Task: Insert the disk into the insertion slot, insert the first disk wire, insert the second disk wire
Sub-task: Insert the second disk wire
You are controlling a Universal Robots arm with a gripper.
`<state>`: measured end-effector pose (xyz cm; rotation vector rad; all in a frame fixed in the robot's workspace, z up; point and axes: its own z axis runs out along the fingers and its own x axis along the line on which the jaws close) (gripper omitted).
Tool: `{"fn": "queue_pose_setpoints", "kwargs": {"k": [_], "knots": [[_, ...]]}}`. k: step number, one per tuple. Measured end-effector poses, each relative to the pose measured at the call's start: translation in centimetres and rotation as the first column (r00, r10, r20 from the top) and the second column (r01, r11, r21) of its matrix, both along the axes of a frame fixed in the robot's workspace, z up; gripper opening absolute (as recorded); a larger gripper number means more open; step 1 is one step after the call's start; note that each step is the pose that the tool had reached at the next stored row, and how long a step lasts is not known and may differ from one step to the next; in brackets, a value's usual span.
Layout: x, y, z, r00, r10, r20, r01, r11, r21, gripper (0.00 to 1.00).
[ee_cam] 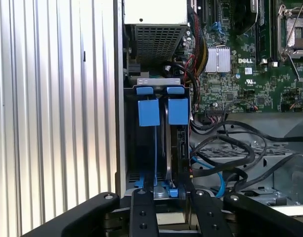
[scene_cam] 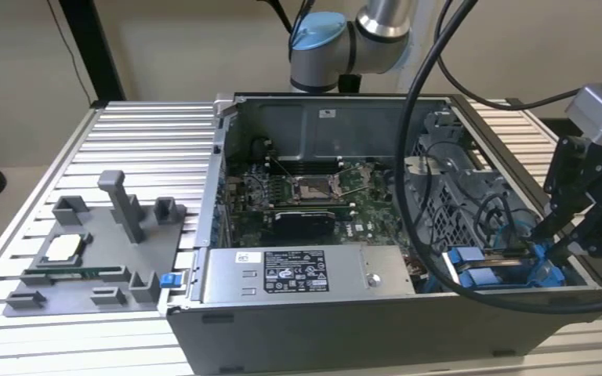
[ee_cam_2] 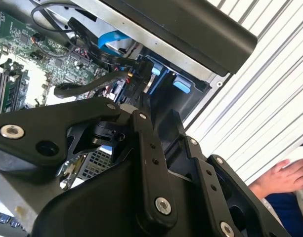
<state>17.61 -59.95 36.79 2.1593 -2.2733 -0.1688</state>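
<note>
Black gripper (scene_cam: 550, 247) is down at the drive-bay corner of the open computer case (scene_cam: 332, 329), on the exterior view's right. Jaw state: open, can't tell how wide they stand; they have hold of nothing.

Directly under the gripper is the insertion slot (ee_cam: 141, 148), blue rails between grey walls. The disk (ee_cam: 180, 148) looks to be inside it, standing on edge, with its blue carrier tabs at the far end. Can't tell whether it is fully seated.

Black connector cable (ee_cam_2: 92, 84) runs right up to the gripper in the second wrist view; touching or apart, can't tell. More black cables (ee_cam: 225, 148) and a blue cable (ee_cam: 210, 170) loop just beside the slot, on the motherboard side. Whether any is plugged into the disk, can't tell.

Green motherboard (ee_cam: 230, 84) lies beyond those cables. Grey power-supply box (scene_cam: 301, 274) sits along the case's near edge in the exterior view, next to the bay.

Case stands on a ribbed aluminium table (scene_cam: 144, 133). Grey parts fixture (scene_cam: 97, 243) is well apart from the gripper, on the exterior view's left. A person's hand (ee_cam_2: 284, 177) rests on the table near the case.
</note>
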Motion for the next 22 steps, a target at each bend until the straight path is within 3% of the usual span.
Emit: {"fn": "queue_pose_setpoints", "kwargs": {"k": [3, 8, 13, 16, 22], "knots": [[0.0, 0.00, -0.09, 1.0000, 0.000, 0.0000, 0.000, 0.9999, 0.0102, 1.00], [0.2, -0.01, -0.17, 1.0000, 0.000, 0.0001, 0.000, 0.9993, 0.0382, 1.00], [1.1, -0.04, -0.36, 1.0000, 0.000, 0.0001, 0.000, 0.9978, 0.0668, 1.00], [1.6, -0.06, -0.50, 1.0000, 0.000, 0.0000, 0.000, 0.9961, 0.0878, 1.00], [1.8, -0.09, -0.93, 1.0000, -0.002, 0.0000, 0.002, 0.9901, 0.1405, 1.00]]}}
